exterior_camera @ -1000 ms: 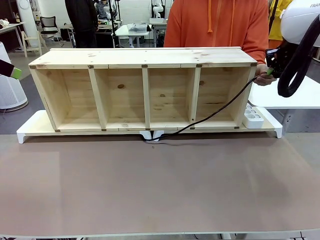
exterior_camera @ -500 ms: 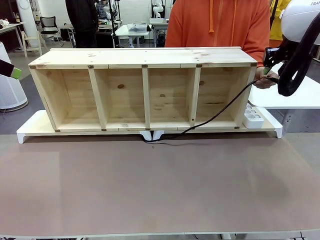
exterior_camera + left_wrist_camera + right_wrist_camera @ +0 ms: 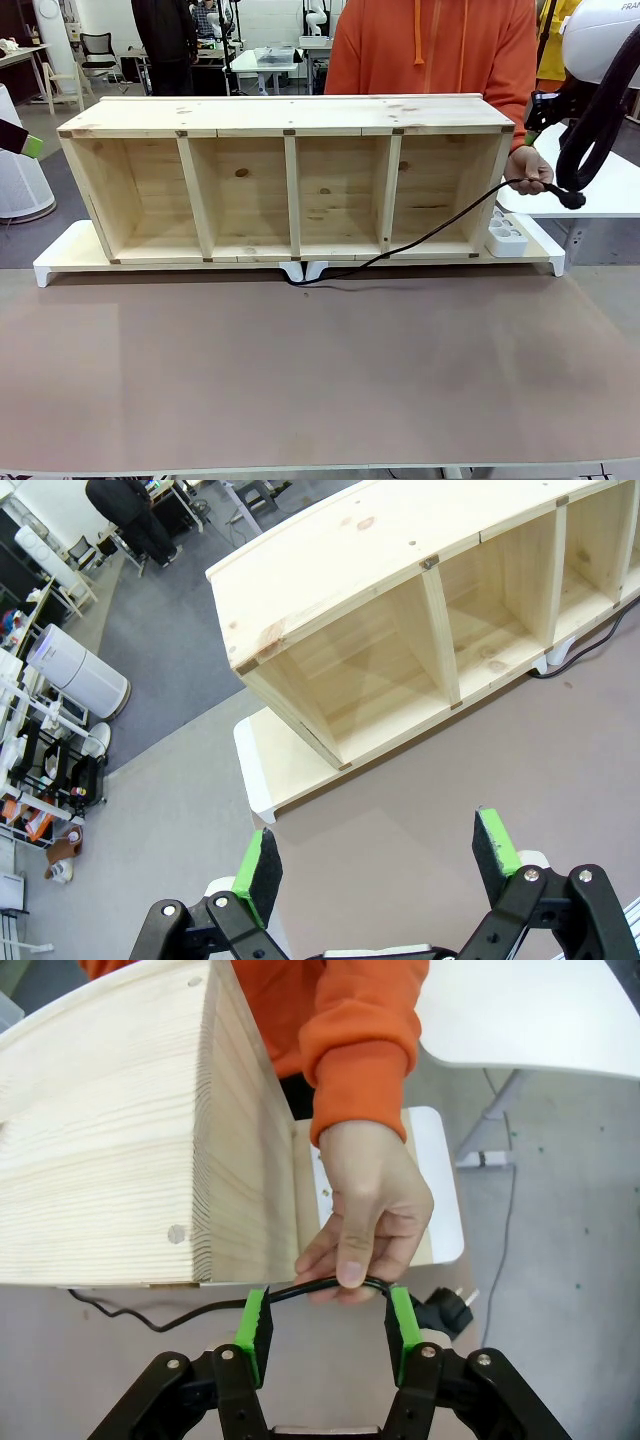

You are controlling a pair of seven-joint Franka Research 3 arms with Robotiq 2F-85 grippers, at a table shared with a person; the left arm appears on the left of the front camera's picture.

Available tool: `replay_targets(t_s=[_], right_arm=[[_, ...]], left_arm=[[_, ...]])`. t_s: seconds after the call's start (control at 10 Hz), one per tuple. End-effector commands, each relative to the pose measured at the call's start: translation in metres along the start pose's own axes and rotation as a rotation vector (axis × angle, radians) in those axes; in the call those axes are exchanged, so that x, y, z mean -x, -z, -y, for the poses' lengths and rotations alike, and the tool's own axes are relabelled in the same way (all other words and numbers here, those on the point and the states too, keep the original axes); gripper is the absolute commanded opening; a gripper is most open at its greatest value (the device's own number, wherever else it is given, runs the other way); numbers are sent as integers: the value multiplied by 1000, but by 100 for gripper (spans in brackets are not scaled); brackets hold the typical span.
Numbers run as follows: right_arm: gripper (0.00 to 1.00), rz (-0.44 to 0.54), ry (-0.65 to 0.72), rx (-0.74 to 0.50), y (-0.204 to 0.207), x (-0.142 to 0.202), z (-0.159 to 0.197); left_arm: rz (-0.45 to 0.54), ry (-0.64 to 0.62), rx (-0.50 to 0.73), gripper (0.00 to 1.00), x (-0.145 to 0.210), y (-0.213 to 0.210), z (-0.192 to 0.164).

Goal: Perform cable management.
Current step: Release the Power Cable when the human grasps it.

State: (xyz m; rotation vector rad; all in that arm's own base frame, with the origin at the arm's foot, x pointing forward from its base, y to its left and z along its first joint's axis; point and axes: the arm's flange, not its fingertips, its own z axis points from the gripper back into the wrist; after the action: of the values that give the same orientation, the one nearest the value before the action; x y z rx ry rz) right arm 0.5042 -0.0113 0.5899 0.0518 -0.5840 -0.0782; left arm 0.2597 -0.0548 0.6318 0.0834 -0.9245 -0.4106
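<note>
Four open compartments run across the pale pine shelf unit (image 3: 290,180), its knotty grain plain to see, and it sits on a pale wooden riser with white ends (image 3: 60,262) at the far edge of the matte brown table (image 3: 320,370). The cable (image 3: 440,222), thin, black and limp, snakes from under the shelf's middle, climbs across the rightmost compartment and ends in the person's hand (image 3: 527,172) at the right of the front view, the round plug (image 3: 574,201) sticking out past the fingers. In the right wrist view that hand (image 3: 368,1210) pinches the cord (image 3: 300,1291) just above the right gripper (image 3: 326,1326), whose green pads stand parted on either side of the cord, gripping nothing; the cable passes between them, and whether it brushes a pad I cannot tell. A white power strip (image 3: 506,236) rests on the riser's right end. The left gripper (image 3: 378,865) hangs high above the table's left side, jaws wide apart and empty. Broad bare tabletop lies in front of the shelf.
</note>
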Motion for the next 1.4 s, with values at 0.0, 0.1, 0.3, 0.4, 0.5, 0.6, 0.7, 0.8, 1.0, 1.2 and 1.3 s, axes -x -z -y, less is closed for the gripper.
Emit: replay_targets(t_s=[0.0,0.1,0.3,0.4,0.5,0.6,0.7,0.8,1.0,1.2,1.3], right_arm=[[60,-5,2,0,1,1,0],[60,-5,2,0,1,1,0],[60,-5,2,0,1,1,0],[60,-5,2,0,1,1,0],[60,-5,2,0,1,1,0],[60,-5,2,0,1,1,0],[60,-5,2,0,1,1,0],[60,-5,2,0,1,1,0],[60,-5,2,0,1,1,0],[60,-5,2,0,1,1,0],[60,-5,2,0,1,1,0]], left_arm=[[10,1,-5,100,-2,1,0],[10,1,-5,100,-2,1,0],[10,1,-5,100,-2,1,0],[10,1,-5,100,-2,1,0],[10,1,-5,100,-2,1,0],[10,1,-5,100,-2,1,0],[10,1,-5,100,-2,1,0],[10,1,-5,100,-2,1,0],[10,1,-5,100,-2,1,0],[10,1,-5,100,-2,1,0],[10,1,-5,100,-2,1,0]])
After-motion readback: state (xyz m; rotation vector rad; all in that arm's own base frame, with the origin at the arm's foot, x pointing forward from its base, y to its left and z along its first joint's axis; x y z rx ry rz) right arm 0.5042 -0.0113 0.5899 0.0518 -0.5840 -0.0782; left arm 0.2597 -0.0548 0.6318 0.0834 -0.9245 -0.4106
